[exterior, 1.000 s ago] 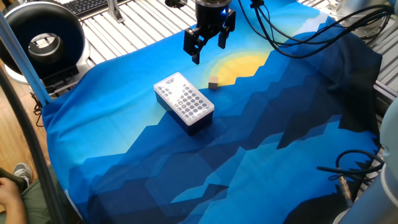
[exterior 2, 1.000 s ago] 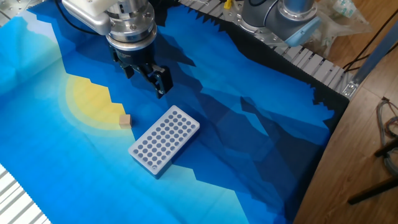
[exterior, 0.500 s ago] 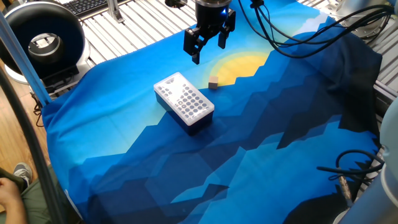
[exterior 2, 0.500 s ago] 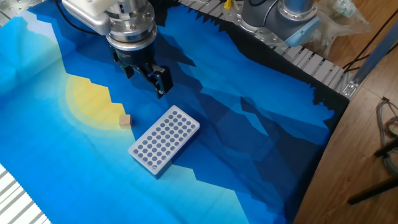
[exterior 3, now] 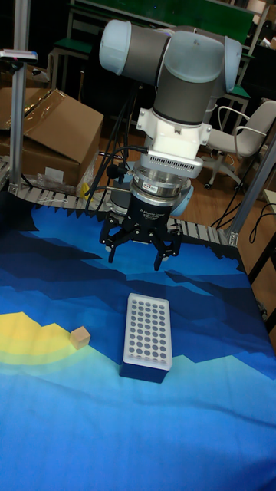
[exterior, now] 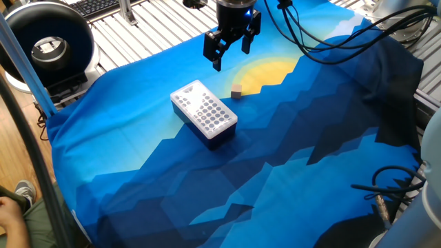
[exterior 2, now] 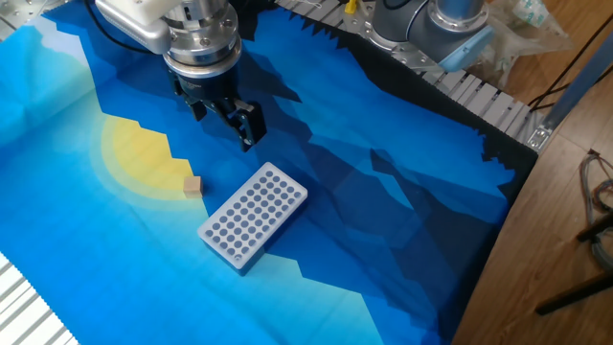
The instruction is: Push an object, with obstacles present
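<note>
The end effector (exterior: 231, 57) hangs above the table (exterior: 289, 186) with its fingers apart and empty, probably held high to clear the perforated block (exterior: 204, 110) before dropping behind its target. The tan cube (exterior: 236, 91) rests near the table's middle, beside the block's long side without touching it. It lies below the end effector, offset toward the yellow patch (exterior: 265, 72).

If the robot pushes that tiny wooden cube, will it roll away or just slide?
The tiny tan wooden cube has flat faces, so it will probably slide rather than roll. It is very small, so it is likely light, and an off-centre nudge might spin it. It sits on a blue printed cloth, which may grip it a little.
</note>
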Controlling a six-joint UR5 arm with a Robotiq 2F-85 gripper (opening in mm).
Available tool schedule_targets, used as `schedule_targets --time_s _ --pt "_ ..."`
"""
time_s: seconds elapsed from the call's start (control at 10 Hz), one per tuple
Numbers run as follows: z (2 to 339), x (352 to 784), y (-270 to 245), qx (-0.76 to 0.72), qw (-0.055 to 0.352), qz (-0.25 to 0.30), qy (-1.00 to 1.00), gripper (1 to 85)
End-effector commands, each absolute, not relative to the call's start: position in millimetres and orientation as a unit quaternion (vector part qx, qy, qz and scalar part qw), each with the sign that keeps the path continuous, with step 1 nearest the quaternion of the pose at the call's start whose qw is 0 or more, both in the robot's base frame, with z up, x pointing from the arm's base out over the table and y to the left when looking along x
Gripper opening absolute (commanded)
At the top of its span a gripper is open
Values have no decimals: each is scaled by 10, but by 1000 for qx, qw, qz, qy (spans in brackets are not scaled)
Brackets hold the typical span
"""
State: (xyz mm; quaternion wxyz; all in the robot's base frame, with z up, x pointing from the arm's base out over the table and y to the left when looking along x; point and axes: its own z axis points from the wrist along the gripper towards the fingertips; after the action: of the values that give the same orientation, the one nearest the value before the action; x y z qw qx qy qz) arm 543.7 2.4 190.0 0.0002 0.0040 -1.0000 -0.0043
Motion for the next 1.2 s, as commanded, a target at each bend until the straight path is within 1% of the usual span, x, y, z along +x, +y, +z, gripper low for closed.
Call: schedule_targets --time_s 0.0,0.8,1.0,1.1 --pt "1897 5552 16 0 -22 3 -1000 10" --pt "1870 5510 6 3 -20 0 -1000 10" --pt "1775 5448 -22 12 -28 -15 -999 10" --pt "1744 5451 -71 20 -36 -12 -999 10"
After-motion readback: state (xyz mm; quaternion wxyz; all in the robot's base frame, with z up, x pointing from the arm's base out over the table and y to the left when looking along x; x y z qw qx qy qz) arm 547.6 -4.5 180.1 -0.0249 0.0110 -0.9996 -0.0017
